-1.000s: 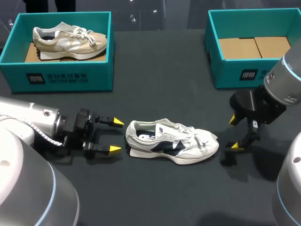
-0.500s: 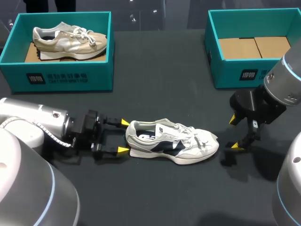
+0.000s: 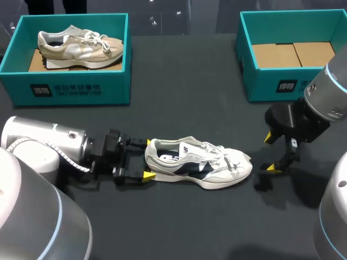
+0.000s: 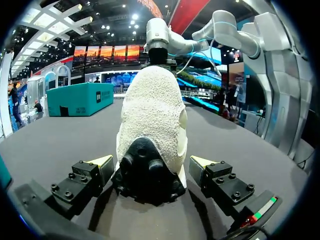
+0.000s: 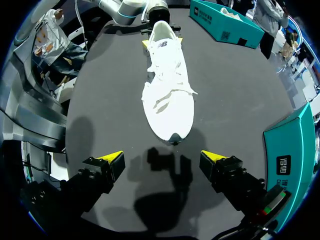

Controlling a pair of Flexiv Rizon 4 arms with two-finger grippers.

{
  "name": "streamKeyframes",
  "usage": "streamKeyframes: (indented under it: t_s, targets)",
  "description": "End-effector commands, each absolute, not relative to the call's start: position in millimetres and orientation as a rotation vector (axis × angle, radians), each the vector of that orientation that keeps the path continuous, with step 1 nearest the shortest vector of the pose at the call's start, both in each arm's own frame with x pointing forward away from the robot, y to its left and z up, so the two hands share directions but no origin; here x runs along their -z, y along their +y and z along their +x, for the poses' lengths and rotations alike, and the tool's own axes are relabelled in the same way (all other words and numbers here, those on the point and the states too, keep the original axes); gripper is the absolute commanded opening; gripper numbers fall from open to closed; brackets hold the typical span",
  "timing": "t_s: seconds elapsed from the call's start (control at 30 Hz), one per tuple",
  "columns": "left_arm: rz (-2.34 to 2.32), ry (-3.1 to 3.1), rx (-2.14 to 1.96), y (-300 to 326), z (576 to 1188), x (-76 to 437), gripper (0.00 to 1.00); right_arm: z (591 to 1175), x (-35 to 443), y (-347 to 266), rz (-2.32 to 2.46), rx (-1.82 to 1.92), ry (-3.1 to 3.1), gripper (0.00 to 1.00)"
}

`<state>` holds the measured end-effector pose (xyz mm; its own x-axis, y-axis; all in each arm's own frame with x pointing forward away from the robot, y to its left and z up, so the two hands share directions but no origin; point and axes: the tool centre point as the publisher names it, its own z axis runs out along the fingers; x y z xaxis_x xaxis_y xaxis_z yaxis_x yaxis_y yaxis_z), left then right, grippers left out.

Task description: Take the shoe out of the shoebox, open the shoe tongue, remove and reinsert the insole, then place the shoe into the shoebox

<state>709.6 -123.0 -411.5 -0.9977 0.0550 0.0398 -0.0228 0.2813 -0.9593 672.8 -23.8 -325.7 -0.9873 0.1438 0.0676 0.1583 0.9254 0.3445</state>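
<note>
A white and navy shoe (image 3: 198, 162) lies on its sole mid-table, toe pointing right. My left gripper (image 3: 147, 159) is at its heel, open, one yellow tip on each side of the heel. In the left wrist view the heel (image 4: 150, 120) fills the gap between the fingers (image 4: 97, 164), with a thin gap showing on both sides. My right gripper (image 3: 270, 154) hangs open just right of the toe, with nothing between its fingers. From the right wrist the shoe (image 5: 167, 90) lies ahead of the gripper (image 5: 162, 159), toe nearest. A teal shoebox (image 3: 271, 86) at the back right shows only a cardboard floor.
At the back left stands a second teal box (image 3: 70, 89) holding a beige shoe (image 3: 78, 44). The dark tabletop lies bare between the two boxes and in front of the white shoe.
My left gripper has slid right along the table until its open fingers flank the shoe's heel. The shoe and the right arm have kept still.
</note>
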Motion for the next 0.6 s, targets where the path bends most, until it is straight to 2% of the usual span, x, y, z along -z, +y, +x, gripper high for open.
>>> streamKeyframes:
  t_s: [0.03, 0.6]
  targets:
    - [-0.032, -2.464, -1.846, -129.5, 707.4, 412.8, 1.00, 671.4, 326.1, -23.8, -0.239, 0.548, -3.045, 1.00]
    - [-0.044, -2.471, -1.850, -152.2, 710.1, 414.3, 1.00, 671.4, 326.1, -23.8, -0.239, 0.548, -3.045, 1.00]
